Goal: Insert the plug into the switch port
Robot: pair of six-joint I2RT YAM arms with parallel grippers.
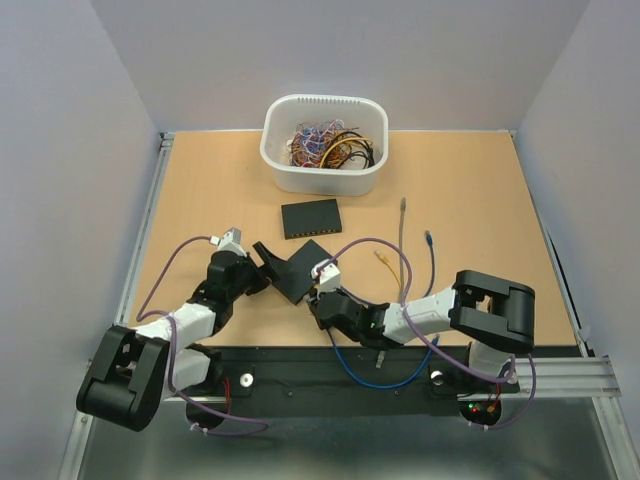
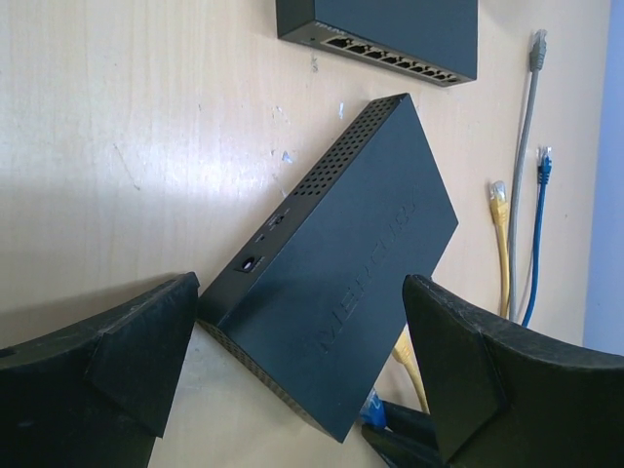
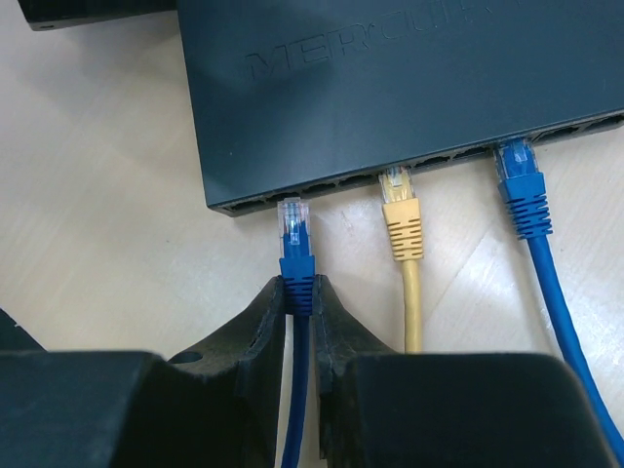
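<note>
Blue plug [image 3: 294,226] seemingly just outside shadowed port [image 3: 292,189].

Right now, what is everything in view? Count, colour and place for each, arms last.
table: one, tan, under everything
bin: one, white, far middle of the table
wires: many, mixed colours, in the bin
far switch: one, black, nearer than the bin
near switch: one, black, between the arms
seated plugs: two, yellow and blue, in the near switch's ports
held plug: one, blue, just short of a port
loose plugs: three, grey, yellow, blue, right of the near switch
left arm: one, black and white, jaws open astride the near switch
right arm: one, black and white, jaws shut on the held plug
</note>
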